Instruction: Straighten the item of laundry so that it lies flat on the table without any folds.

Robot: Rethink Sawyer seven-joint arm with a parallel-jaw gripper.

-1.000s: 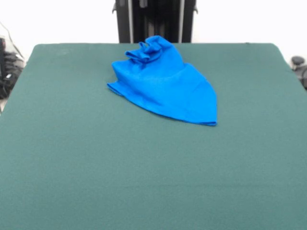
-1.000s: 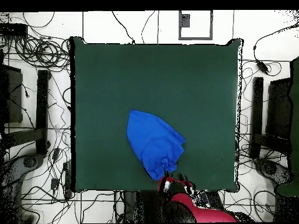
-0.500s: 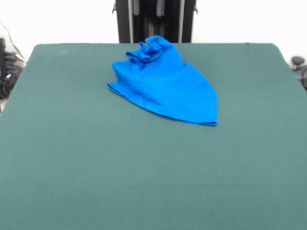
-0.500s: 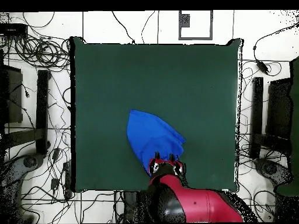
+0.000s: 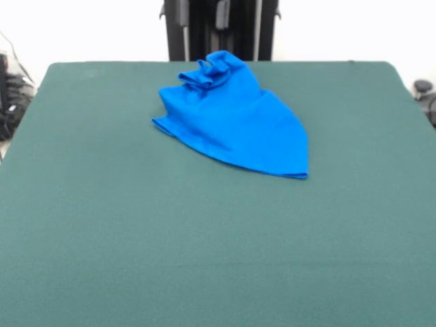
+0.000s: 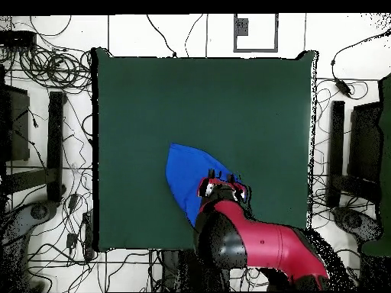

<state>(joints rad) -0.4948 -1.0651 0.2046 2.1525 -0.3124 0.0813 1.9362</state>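
The item of laundry, a bright blue T-shirt (image 5: 235, 119), lies crumpled on the dark green table (image 5: 136, 238). It is folded into a wedge, with a bunched heap at the far end near the pedestal and a point toward the near right. In the overhead view the shirt (image 6: 182, 177) lies near the table's (image 6: 198, 99) bottom edge. The red and black arm (image 6: 252, 244) reaches over it, and its gripper end (image 6: 221, 185) is above the shirt's right part and hides it. The gripper is set wide open.
The black pedestal (image 5: 218, 30) stands behind the table's far edge. Cables (image 6: 46, 69) cover the floor around the table. Dark stands sit at the left (image 6: 55, 145) and right (image 6: 336, 152) sides.
The arm has swung from beyond the table's bottom edge up over the shirt, covering more of it. The shirt has not moved.
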